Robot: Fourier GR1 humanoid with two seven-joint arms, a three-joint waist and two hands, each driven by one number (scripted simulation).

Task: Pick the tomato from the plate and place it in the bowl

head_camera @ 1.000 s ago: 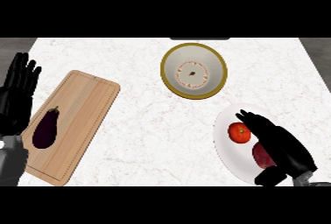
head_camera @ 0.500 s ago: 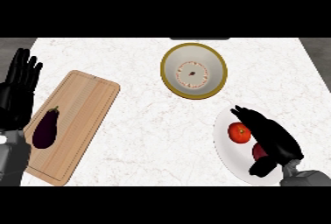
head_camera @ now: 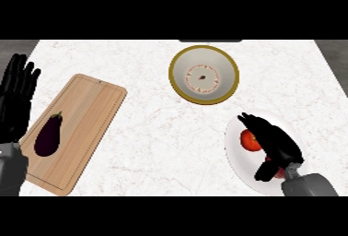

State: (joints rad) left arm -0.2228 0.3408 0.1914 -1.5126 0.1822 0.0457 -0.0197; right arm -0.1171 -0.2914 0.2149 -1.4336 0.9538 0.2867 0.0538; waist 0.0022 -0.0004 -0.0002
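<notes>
Head view: our right hand spreads straight fingers over the white plate, just beside the tomato lying there. The bowl sits well apart; our left hand rests open at the left edge.

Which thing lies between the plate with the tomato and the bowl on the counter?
Nothing: in the head view only bare marble counter separates the plate from the bowl; the tomato is on the plate.

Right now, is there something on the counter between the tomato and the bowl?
Nothing visible. The tomato lies on the plate beside the right hand, and only bare counter separates the plate from the bowl.
</notes>
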